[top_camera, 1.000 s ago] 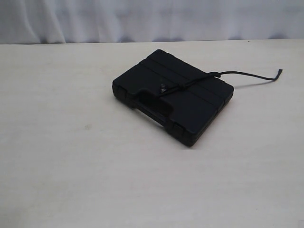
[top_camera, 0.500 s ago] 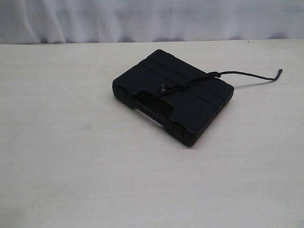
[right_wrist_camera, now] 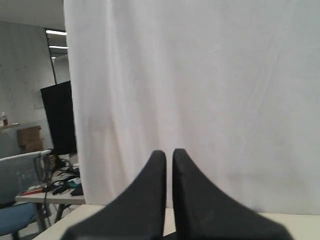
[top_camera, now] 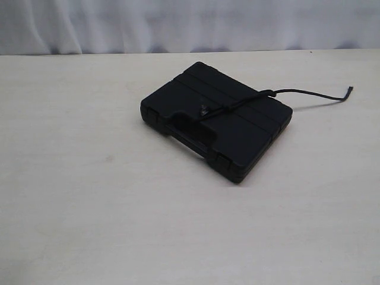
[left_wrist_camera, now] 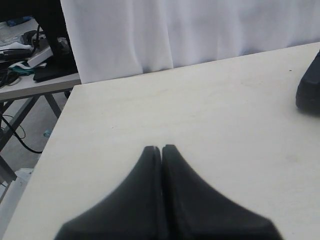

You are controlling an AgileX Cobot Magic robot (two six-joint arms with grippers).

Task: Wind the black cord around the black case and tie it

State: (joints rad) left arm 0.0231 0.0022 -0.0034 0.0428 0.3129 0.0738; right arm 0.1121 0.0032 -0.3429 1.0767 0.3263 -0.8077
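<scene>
Black case [top_camera: 217,122] lies flat on the pale table [top_camera: 89,208], right of centre in the exterior view, turned at a diagonal, handle cut-out side facing the near left, ribbed lid up

Black cord [top_camera: 314,93] crosses the lid from near the handle cut-out to the far right edge of the case, goes over that edge and trails onto the table to the right; its tip curls up a bit, well apart from the case. Small lump on the cord by the cut-out, looks like a knot, too small to be sure. Cannot tell whether the cord passes under the case

White curtain [top_camera: 178,24] hangs behind the far table edge

Neither arm shows in the exterior view

Left gripper [left_wrist_camera: 161,149]: jaws pressed together, tips touching, nothing between them. It hangs above bare table near the table's side edge. One rounded corner of the case [left_wrist_camera: 310,87] pokes in at the edge of the left wrist view, well apart from the fingertips. A cluttered side desk [left_wrist_camera: 30,60] shows beyond the table

Right gripper [right_wrist_camera: 169,152]: jaws closed to a thin slit, holding nothing. It points at the curtain [right_wrist_camera: 200,75], with a strip of table edge showing below it. A dark monitor [right_wrist_camera: 59,117] stands off to one side in the room behind. A bit of the case shows at the bottom edge of the right wrist view, by the fingers; the cord does not
</scene>
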